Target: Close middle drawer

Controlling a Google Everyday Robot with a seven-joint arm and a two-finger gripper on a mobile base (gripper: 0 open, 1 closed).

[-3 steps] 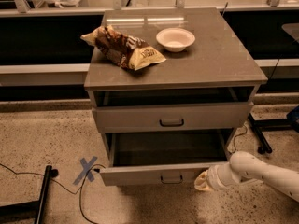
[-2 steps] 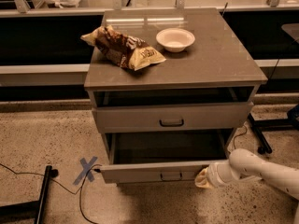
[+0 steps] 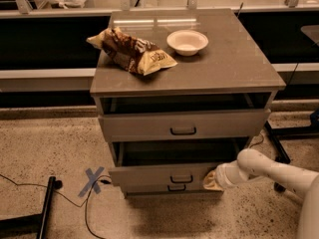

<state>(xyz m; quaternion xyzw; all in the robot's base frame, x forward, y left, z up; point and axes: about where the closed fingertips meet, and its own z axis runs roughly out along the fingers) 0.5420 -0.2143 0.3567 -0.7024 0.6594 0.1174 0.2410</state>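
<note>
The grey-brown cabinet has three drawers. The middle drawer [image 3: 159, 174] is partly pulled out, its low flat front carrying a small dark loop handle [image 3: 181, 179]. The upper drawer [image 3: 183, 124] also stands slightly out. The lowest drawer front [image 3: 169, 187] shows as a thin strip beneath. My gripper [image 3: 211, 180] on a white arm comes in from the lower right and presses against the right end of the middle drawer's front.
On the cabinet top [image 3: 234, 63] lie a brown-and-yellow snack bag [image 3: 130, 51] and a white bowl [image 3: 187, 41]. A blue tape X [image 3: 93, 179] and black cables mark the floor at left. A dark stand base [image 3: 25, 220] sits at the lower left. A shelf runs behind.
The middle drawer has slid inward, now sticking out less than before. My gripper has moved with it toward the cabinet.
</note>
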